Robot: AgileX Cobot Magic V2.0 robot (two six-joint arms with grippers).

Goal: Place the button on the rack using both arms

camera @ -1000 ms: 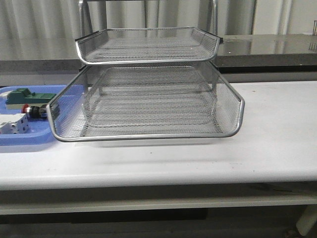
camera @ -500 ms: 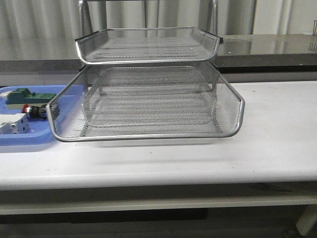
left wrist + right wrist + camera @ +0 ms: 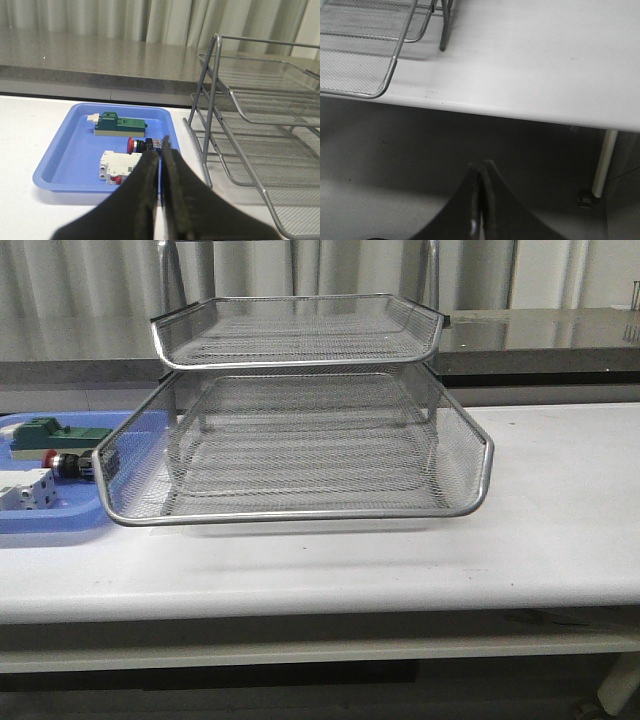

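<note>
End effectors (image 3: 161,150) closed; button (image 3: 142,145) in tray (image 3: 65,155)

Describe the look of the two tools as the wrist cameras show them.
Little of either shows. The left tool has two matte black fingers, broad at the base and tapering to narrow tips, with a faintly textured surface. The right tool looks the same: dark, smooth fingers narrowing to a point. No cables, markings or labels are visible in these views, and the front view shows neither arm.

Pale pleated curtains (image 3: 90,280) hang across the back at twelve o'clock, above a glossy grey counter (image 3: 540,335). A white table (image 3: 560,510) fills the foreground, its white leg (image 3: 603,162) over dark grey floor (image 3: 385,150).
</note>
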